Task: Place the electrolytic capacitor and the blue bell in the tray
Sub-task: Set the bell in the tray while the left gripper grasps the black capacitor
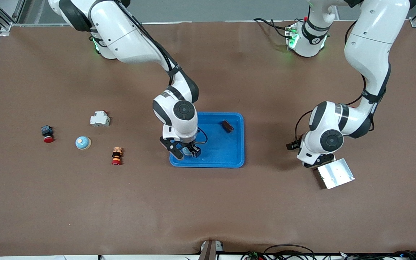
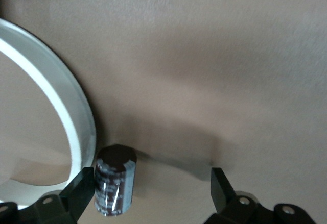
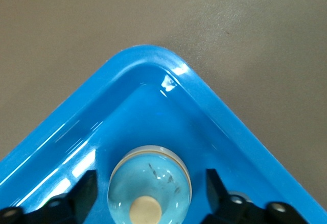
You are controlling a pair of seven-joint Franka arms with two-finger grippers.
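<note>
The bright blue tray point(image 1: 242, 144) lies mid-table. My right gripper point(image 1: 185, 153) is low over its corner nearest the front camera at the right arm's end. It is open point(image 3: 150, 178), with the pale blue bell point(image 3: 150, 183) and its cream button resting on the tray floor inside the rim point(image 3: 148, 55), between the fingers and touching neither. A small dark part point(image 1: 227, 126) lies in the tray farther from the front camera. My left gripper point(image 1: 314, 162) is low at the left arm's end, open point(image 2: 152, 178). A dark cylindrical capacitor point(image 2: 115, 180) sits against one finger point(image 2: 82, 185).
On the table toward the right arm's end lie another blue bell point(image 1: 83, 143), a grey-white breaker point(image 1: 100, 118), a red-capped push button point(image 1: 47, 133) and an orange-and-red switch point(image 1: 116, 156). A silvery square plate point(image 1: 335, 173) lies by my left gripper. A white ring point(image 2: 61, 106) shows beside the capacitor.
</note>
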